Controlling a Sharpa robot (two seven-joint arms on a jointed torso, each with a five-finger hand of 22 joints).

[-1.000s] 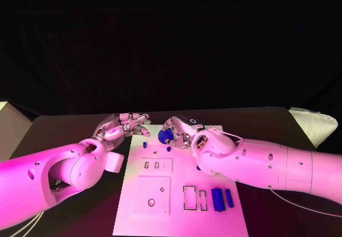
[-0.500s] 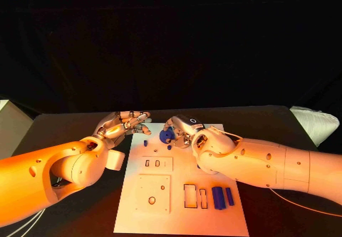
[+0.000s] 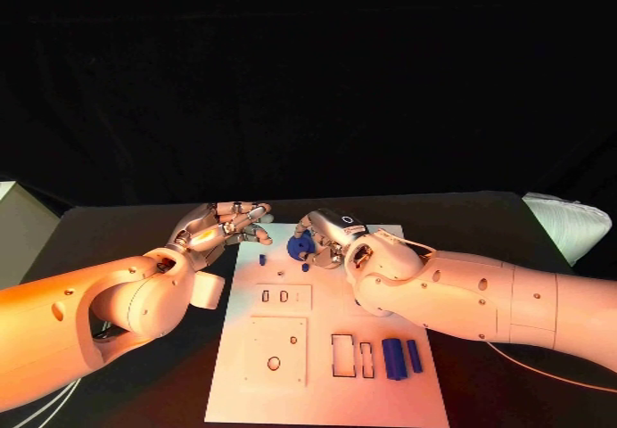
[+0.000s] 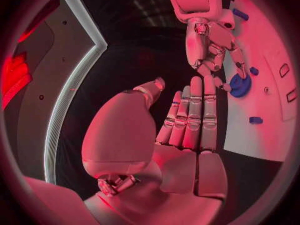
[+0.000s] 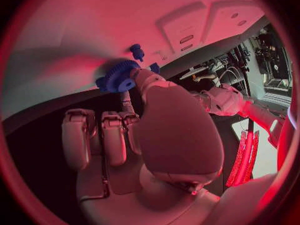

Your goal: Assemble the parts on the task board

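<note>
Right hand [image 3: 332,239]: I hold the blue gear [image 3: 302,242] with it, pinched between thumb and fingertips, over the far end of the board [image 3: 324,392]. In my right wrist view the gear [image 5: 117,77] stands at my thumb tip, close above the white surface.
Left hand [image 3: 221,226]: it holds nothing; my fingers are nearly straight and lie side by side. It hangs over the bench [image 3: 128,234], just beside the board's far left corner.
Gear: near a small blue peg [image 3: 262,260] that is on the board; I cannot tell if the gear touches the board.
Bars: two blue bars [image 3: 400,358] lie near the board's right edge, just beside two rectangular slots [image 3: 351,355].
Board: a white plate in the middle of the bench, with raised square plates [image 3: 279,336] on its left half.
</note>
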